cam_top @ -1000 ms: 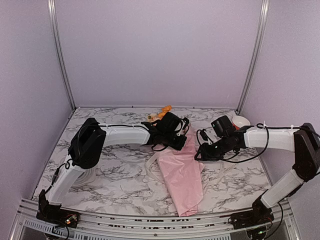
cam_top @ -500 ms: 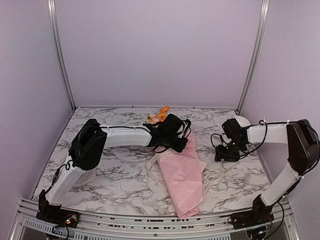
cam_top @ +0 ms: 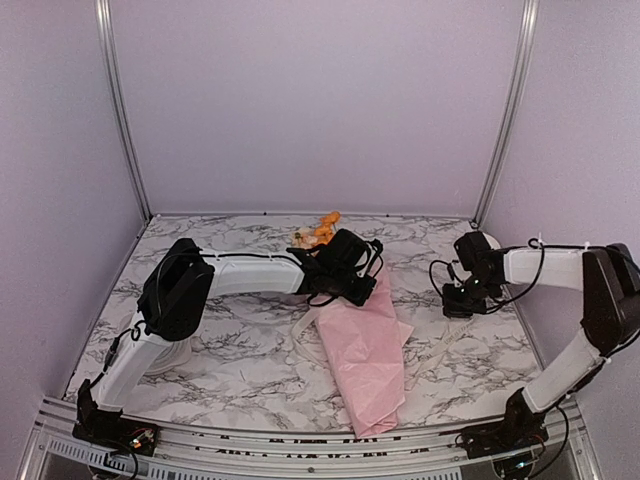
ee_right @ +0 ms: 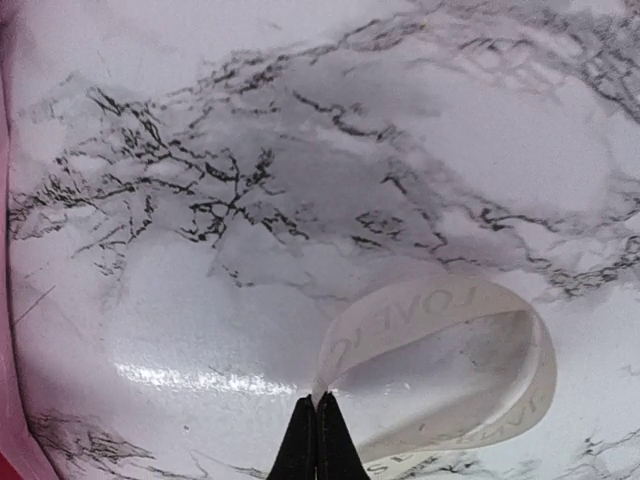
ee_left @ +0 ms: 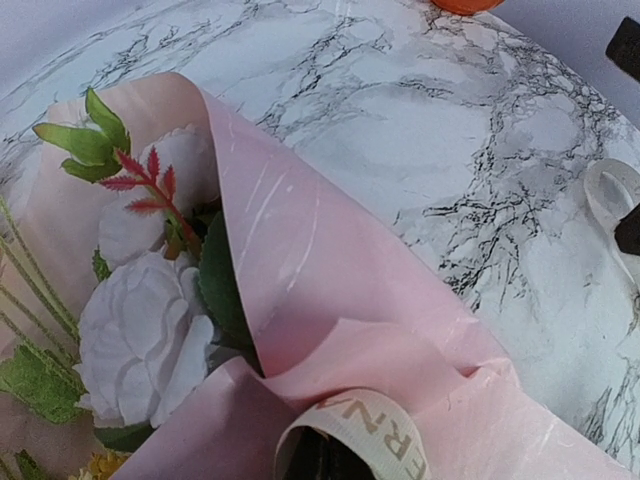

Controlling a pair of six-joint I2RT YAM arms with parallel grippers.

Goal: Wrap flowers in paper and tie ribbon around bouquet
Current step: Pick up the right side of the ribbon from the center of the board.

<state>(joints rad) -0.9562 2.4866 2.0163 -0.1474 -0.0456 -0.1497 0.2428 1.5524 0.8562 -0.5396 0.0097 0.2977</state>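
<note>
From above, the bouquet (cam_top: 365, 350) – a cone of pale pink crinkly paper – lies on the grey-veined marble table (cam_top: 220, 340), narrow end toward the arms. The orange blossoms of the flowers (cam_top: 322, 230) peek out beyond the left wrist. The left gripper (cam_top: 352, 290) sits on the cone's wide end, its jaws hidden there. The right gripper (cam_top: 462, 303) hangs low over the table, well to the right of the cone. Strands of the limp cream-white ribbon (cam_top: 303, 335) trail out on both sides of the paper.

In the left wrist view a fold of the pink paper (ee_left: 330, 270) curls over whitish blossoms (ee_left: 140, 330) and green leaves. A ribbon loop at the bottom edge bears the letters "ERN". The dark fingers below it are nearly cut off. They are closed, but whether they grip anything cannot be told. An orange object (ee_left: 465, 4) is cropped at the top.

In the right wrist view the black fingertips are pinched together on the ribbon, which arcs away in a loop printed "LOVE" – the rest is too faint to read. Pink paper shows at the left edge.
</note>
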